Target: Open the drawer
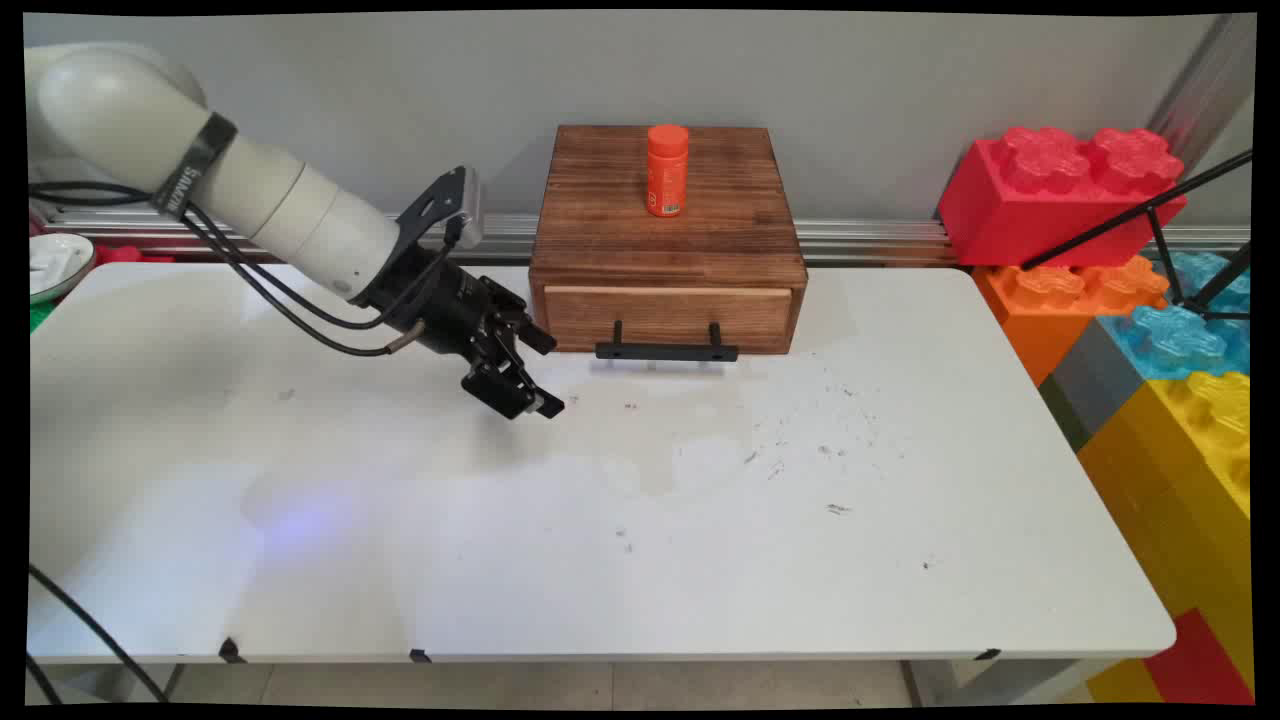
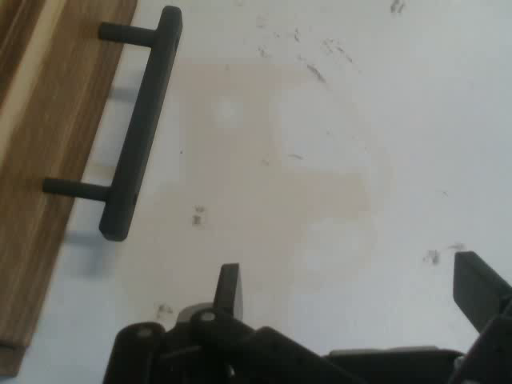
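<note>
The gripper (image 1: 533, 378) hangs spread wide and empty, low over the table (image 1: 700, 520). Just beyond its fingertips juts the wooden drawer's (image 1: 668, 315) black handle (image 2: 138, 124), rigid-looking, best pinched mid-bar.

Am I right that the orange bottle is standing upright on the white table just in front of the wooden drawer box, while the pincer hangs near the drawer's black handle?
Not quite: in the main view the orange bottle stands upright on top of the wooden drawer box, not on the white table in front of it. The rest holds: the pincer hangs near the drawer's black handle.
</note>
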Tool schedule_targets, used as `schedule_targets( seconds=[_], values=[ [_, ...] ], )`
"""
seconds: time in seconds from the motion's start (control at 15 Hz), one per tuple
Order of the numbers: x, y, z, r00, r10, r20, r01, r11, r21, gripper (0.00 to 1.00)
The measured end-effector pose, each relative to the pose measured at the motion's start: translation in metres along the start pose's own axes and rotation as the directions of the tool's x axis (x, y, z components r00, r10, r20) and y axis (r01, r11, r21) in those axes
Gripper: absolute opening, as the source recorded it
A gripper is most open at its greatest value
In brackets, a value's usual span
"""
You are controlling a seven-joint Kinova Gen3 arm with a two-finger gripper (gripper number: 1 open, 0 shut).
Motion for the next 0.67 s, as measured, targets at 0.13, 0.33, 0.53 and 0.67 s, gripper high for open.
schedule_targets(
  seconds=[0.13, 0.33, 0.53, 0.67],
  values=[
    [0.009, -0.001, -0.003, 1.000, 0.018, 0.016, -0.018, 1.000, 0.000, 1.00],
    [0.030, -0.004, -0.006, 0.999, 0.031, 0.030, -0.031, 0.999, 0.008, 1.00],
    [0.057, -0.010, -0.006, 0.998, 0.045, 0.042, -0.046, 0.999, 0.019, 1.00],
    [0.073, -0.016, -0.002, 0.997, 0.056, 0.050, -0.058, 0.998, 0.028, 1.00]
  ],
)
